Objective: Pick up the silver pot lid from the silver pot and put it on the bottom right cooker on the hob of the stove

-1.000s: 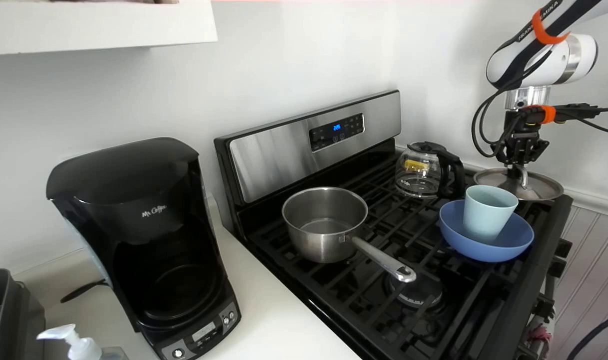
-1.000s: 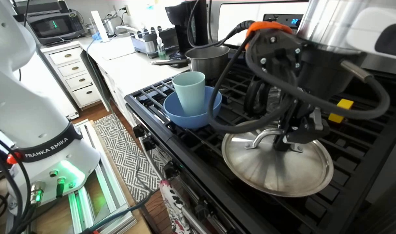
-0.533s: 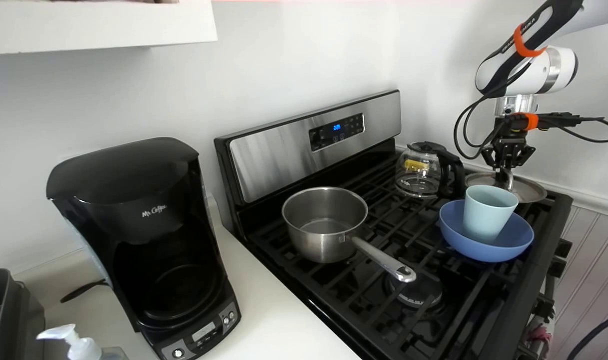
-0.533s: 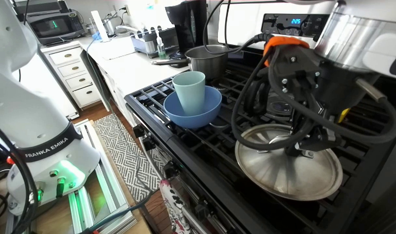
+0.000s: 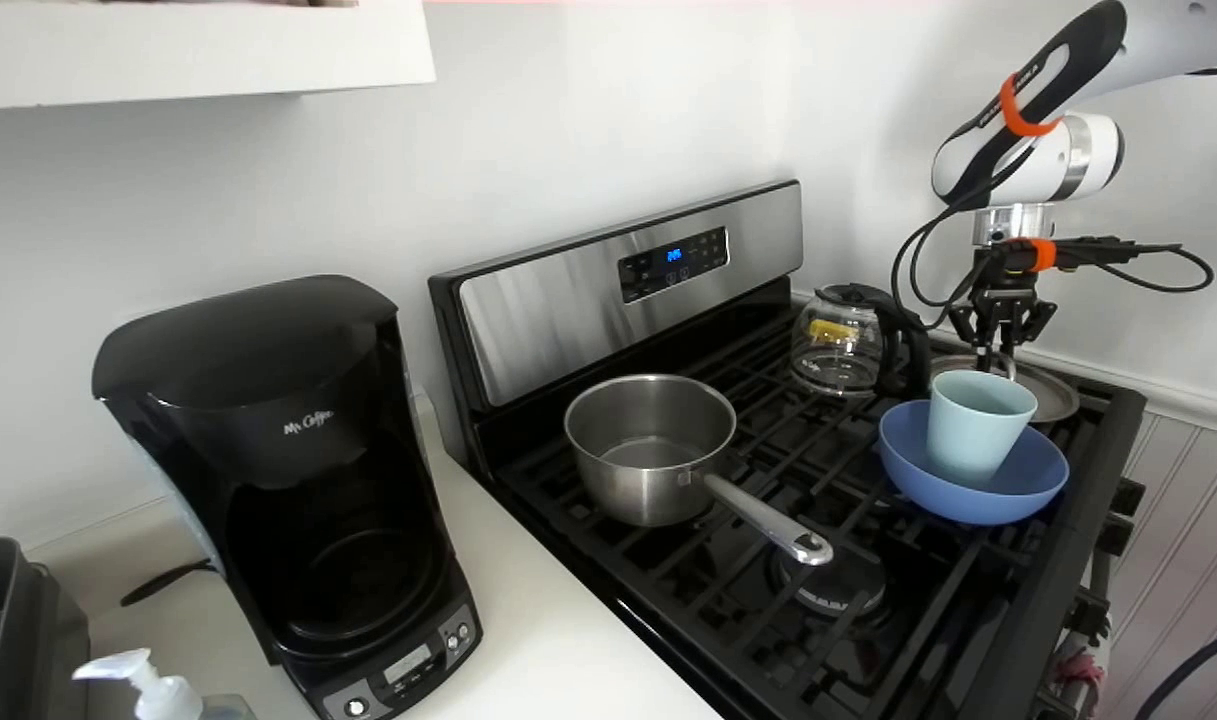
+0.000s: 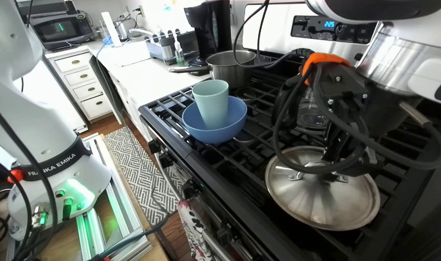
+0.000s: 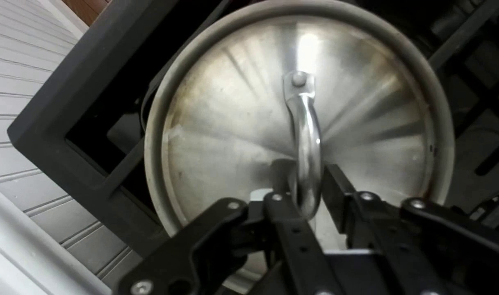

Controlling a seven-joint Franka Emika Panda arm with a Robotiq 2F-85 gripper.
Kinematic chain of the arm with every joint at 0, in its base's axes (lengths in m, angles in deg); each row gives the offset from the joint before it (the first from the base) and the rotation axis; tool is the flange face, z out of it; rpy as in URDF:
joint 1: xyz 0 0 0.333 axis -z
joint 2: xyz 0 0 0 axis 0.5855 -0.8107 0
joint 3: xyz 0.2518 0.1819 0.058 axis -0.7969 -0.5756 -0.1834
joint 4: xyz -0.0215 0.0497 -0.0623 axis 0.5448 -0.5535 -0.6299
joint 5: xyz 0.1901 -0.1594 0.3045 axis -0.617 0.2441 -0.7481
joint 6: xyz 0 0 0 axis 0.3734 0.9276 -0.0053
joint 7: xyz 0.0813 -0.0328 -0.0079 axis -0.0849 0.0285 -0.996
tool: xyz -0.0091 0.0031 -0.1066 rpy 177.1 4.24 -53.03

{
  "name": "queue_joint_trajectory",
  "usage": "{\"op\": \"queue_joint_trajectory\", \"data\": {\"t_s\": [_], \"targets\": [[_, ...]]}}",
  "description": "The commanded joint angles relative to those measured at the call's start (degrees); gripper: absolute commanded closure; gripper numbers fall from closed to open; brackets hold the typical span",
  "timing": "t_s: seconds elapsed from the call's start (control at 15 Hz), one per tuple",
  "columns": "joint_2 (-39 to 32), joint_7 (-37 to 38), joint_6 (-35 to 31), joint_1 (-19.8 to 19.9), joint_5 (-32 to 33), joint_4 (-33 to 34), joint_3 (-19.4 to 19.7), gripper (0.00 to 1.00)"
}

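The silver pot lid [image 6: 321, 206] lies on the grates at the stove's front corner, away from the pot. It has a curved metal handle [image 7: 308, 151]. In an exterior view the lid [image 5: 1053, 395] is partly hidden behind the cup. My gripper [image 7: 308, 176] points down over the lid, with one finger on each side of the handle. The fingers are parted, with a gap beside the handle; in an exterior view light shows between the fingertips [image 5: 996, 358]. The silver pot [image 5: 623, 490] stands uncovered on the far grates of the stove [image 5: 558, 325], its long handle toward the front.
A blue bowl [image 5: 918, 485] with a pale cup [image 5: 978, 420] in it stands close to the lid on the front grates. A glass coffee carafe [image 5: 838, 350] stands behind. A wall [image 5: 868, 120] runs behind the stove. A coffee maker [image 5: 258, 370] stands on the counter.
My gripper has carried the lid lower and toward the carafe and bowl in an exterior view, down onto the grates. The fingers were closed on the handle and are now parted.
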Motion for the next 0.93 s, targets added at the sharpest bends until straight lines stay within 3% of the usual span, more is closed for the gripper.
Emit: {"op": "queue_joint_trajectory", "data": {"t_s": [0.0,0.4,0.73,0.8,0.87], "targets": [[-0.6,0.5,3.1,1.0,-0.1,2.3,-1.0,0.41],[12.0,0.7,-0.6,-2.1,3.6,-8.0,0.5,0.01],[26.7,-1.6,-5.8,-4.1,9.9,-19.3,1.2,0.0],[19.0,-0.6,-3.0,-3.0,7.1,-11.8,1.0,0.0],[21.7,-0.9,-3.3,-3.4,8.0,-13.9,1.1,0.0]]}}
